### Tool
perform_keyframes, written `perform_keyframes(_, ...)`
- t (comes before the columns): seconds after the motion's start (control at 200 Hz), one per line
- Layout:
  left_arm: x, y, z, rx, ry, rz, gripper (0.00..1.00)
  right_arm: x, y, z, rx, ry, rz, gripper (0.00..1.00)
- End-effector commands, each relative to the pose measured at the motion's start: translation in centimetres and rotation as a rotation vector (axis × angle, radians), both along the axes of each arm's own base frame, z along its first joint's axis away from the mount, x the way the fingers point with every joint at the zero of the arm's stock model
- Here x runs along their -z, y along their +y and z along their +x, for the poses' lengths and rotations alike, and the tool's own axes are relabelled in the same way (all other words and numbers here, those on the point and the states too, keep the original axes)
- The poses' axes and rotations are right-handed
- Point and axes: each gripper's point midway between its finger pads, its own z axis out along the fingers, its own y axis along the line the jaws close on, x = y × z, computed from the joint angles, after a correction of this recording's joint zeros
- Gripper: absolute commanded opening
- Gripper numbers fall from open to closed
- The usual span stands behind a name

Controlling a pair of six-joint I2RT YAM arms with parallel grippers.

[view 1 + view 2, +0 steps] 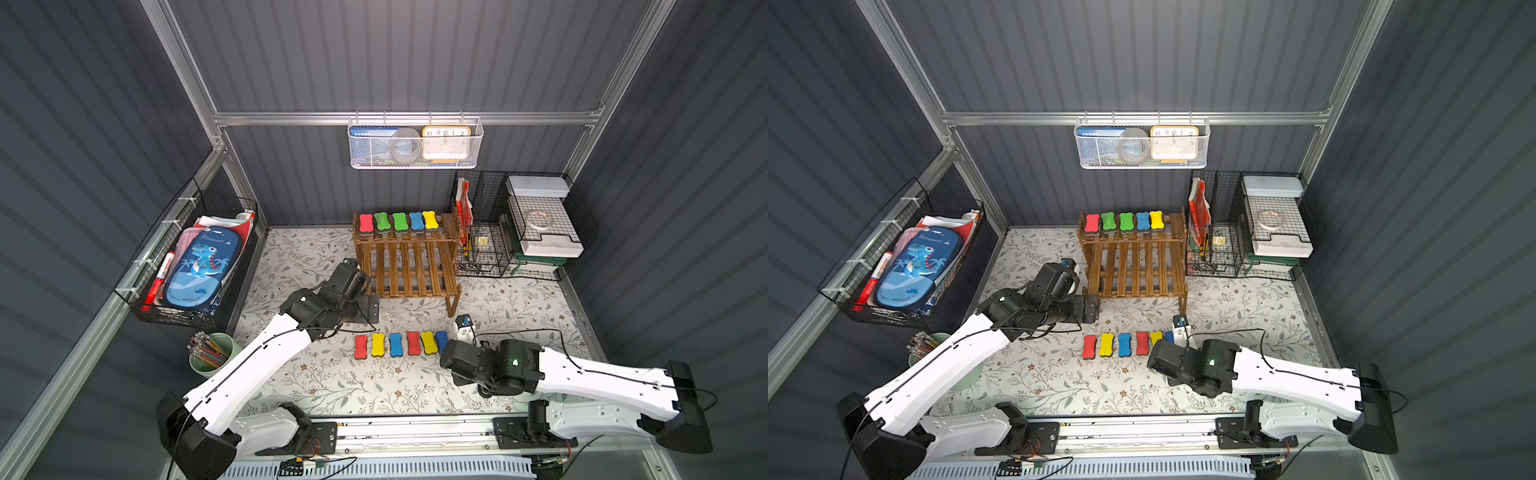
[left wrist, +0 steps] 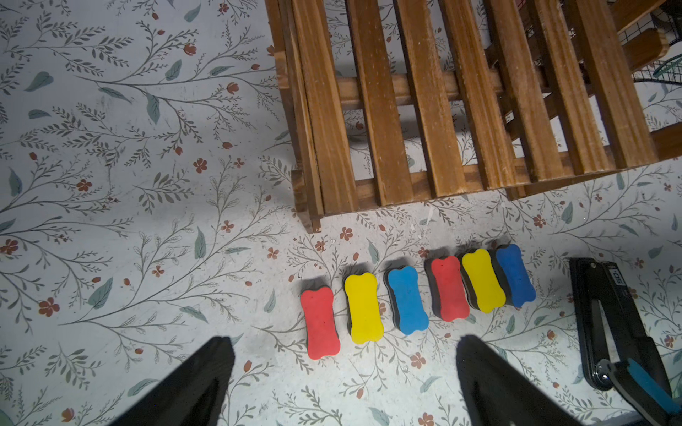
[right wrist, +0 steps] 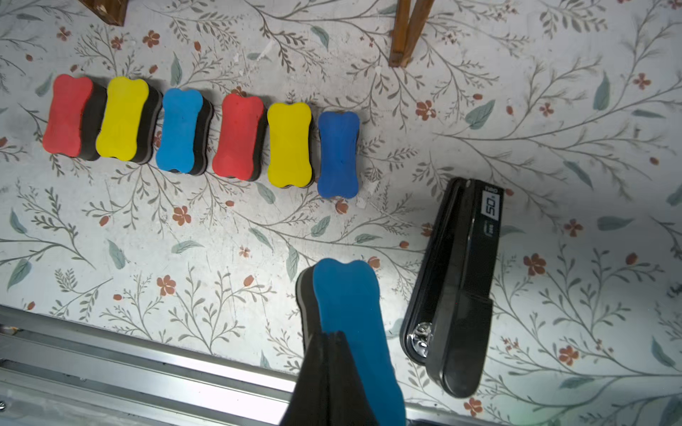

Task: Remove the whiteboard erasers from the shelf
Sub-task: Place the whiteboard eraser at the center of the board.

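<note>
Right wrist view: R gripper (image 3: 328, 339) is pinched tight on a blue eraser (image 3: 350, 313), bone-shaped w/ dark grey felt under, over the mat (image 1: 332, 386) just beside the black stapler (image 3: 457, 287). A row of six erasers (image 3: 240, 136) lies on the mat; five erasers (image 1: 400, 221) sit on the shelf (image 1: 392, 270) top tier. Mesh basket (image 1: 415, 163) holds a clock (image 1: 445, 143), wire bin (image 1: 178, 320) a dinosaur pencil case (image 1: 203, 270); L gripper (image 1: 371, 308) gapes wide near the shelf's front-left leg, w/ bare mat btw row and front rail (image 1: 415, 434).
</note>
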Motion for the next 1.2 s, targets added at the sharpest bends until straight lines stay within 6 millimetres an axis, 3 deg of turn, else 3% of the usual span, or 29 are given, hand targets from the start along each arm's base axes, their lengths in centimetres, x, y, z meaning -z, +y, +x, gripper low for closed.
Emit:
perform_keyframes(0.0, -1.5, 0.7, -0.2, 0.002, -0.030, 0.008, 0.99, 1.8, -1.2, -1.3, 0.020, 0.055, -0.066, 0.00)
perform_keyframes(0.29, -2.3, 1.6, -0.6, -0.014, -0.053, 0.017, 0.99, 5.7, 0.0, -0.3, -0.026, 0.055, -0.256, 0.00)
perform_keyframes(0.4, -2.6, 1.9, -0.6, -0.019, -0.060, 0.026, 0.99, 6.7, 1.4, 0.2, -0.061, 0.061, -0.297, 0.00)
perform_keyframes(0.67, -3.1, 2.6, -0.8, -0.029, -0.073, 0.043, 0.99, 7.3, 2.5, 1.4, -0.083, 0.018, -0.336, 0.00)
perform_keyframes(0.961, -2.8, 3.0, -1.0, -0.035, -0.069, 0.061, 0.99, 8.8, 3.4, 1.3, -0.106, 0.049, -0.348, 0.00)
perform_keyframes(1.091, -2.7, 3.1, -1.1, -0.037, -0.069, 0.063, 0.99, 8.3, 4.7, 1.6, -0.137, 0.034, -0.308, 0.28)
perform_keyframes(1.196, -2.5, 3.2, -1.2, -0.040, -0.066, 0.064, 0.99, 7.3, 5.4, 2.0, -0.147, 0.008, -0.275, 0.36)
